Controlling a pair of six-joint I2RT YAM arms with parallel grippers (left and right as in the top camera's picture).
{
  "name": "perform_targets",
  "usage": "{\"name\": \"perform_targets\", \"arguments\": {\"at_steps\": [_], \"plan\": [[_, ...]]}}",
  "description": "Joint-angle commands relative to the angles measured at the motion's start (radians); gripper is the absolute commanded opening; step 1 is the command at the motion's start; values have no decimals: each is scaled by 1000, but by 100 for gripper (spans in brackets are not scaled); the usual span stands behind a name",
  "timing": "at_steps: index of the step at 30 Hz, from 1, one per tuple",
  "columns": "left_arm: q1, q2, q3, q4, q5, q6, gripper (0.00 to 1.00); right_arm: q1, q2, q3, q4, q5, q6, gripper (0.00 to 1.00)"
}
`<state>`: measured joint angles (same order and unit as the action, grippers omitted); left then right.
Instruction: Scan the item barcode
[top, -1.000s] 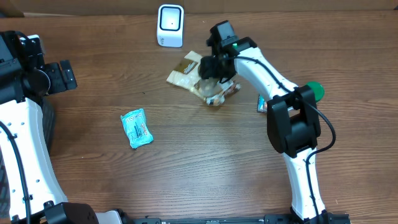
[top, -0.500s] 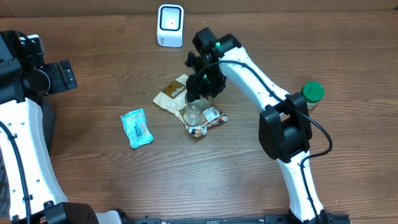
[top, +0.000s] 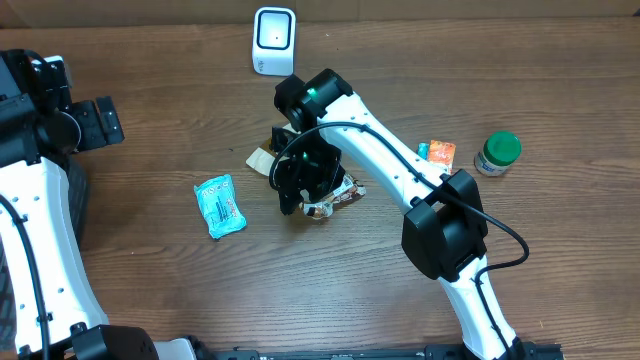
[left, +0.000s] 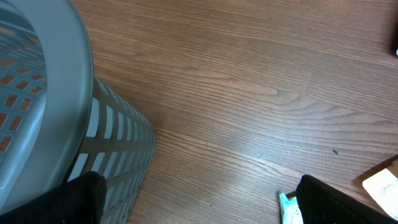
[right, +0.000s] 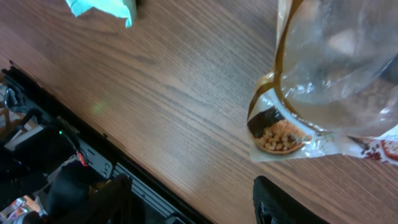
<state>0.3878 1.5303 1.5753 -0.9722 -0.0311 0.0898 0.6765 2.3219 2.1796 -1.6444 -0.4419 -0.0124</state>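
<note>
A white barcode scanner (top: 274, 40) stands at the back of the table. My right gripper (top: 298, 188) hovers low over a snack bag (top: 335, 192), with its cream-and-brown end (top: 262, 156) sticking out to the left. In the right wrist view the clear snack bag (right: 329, 74) with nuts in it lies ahead of my right gripper (right: 193, 205). That gripper is open, with bare table between its fingers (right: 292, 202). My left gripper (left: 205, 205) is wide open and empty, far left beside a grey basket (left: 37, 112).
A teal packet (top: 219, 206) lies left of the snack bag and shows in both wrist views (right: 102, 6) (left: 287, 210). An orange packet (top: 437, 152) and a green-lidded jar (top: 498, 150) sit at the right. The table's front edge (right: 81, 149) is well away from the right fingers.
My right arm has swung left and toward the table's front, and the snack bag has shifted with it, away from the scanner. The orange packet has come into view. The left arm is still.
</note>
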Motion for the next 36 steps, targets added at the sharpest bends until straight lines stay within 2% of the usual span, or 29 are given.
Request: {"name": "perform_targets", "arguments": {"at_steps": [1, 9, 17, 24, 36], "plan": [[-1, 1, -3, 1, -2, 26, 100, -14, -29, 10, -6, -9, -11, 59], [-2, 1, -3, 1, -2, 26, 100, 15, -28, -82, 65, -8, 29, 59], [-2, 1, -3, 1, -2, 26, 100, 50, -27, -265, 262, 18, 106, 59], [-2, 1, -3, 1, -2, 26, 100, 28, -27, -307, 243, 265, 187, 59], [-2, 1, -3, 1, -2, 26, 100, -89, -27, -306, 219, 615, 192, 62]]}}
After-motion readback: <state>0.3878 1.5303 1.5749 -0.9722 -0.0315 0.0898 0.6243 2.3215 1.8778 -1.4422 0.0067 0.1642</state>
